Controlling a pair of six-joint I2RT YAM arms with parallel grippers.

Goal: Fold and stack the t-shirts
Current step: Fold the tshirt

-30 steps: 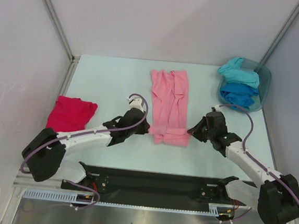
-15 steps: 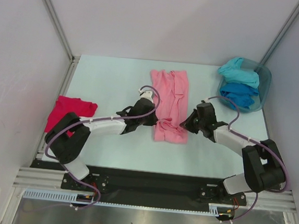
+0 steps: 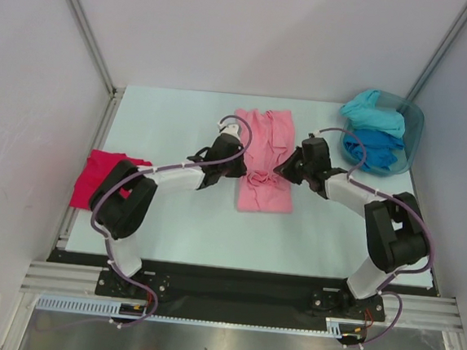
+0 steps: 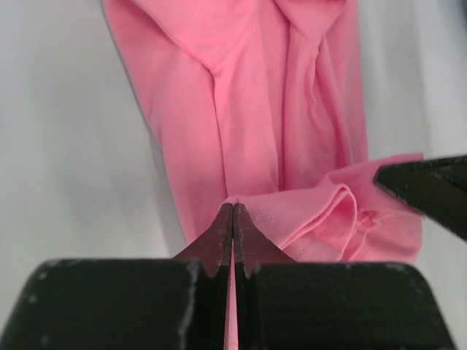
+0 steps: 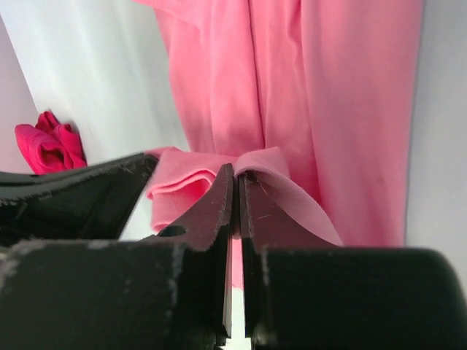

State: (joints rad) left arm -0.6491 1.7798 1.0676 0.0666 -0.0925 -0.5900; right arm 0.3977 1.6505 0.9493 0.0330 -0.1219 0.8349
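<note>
The left gripper (image 3: 238, 170) and right gripper (image 3: 281, 169) each pinch the doubled-over near end of the pink t-shirt (image 3: 266, 196) on the desk (image 3: 173, 120)

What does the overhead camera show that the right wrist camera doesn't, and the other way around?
Only overhead: the teal tub at the far right, holding the turquoise shirt and blue shirt. Only right wrist: a close look at the right claw shut on a folded edge of the pink shirt. Both: the pink shirt, the crimson shirt off to the left, and the left claw beside the right one.
</note>
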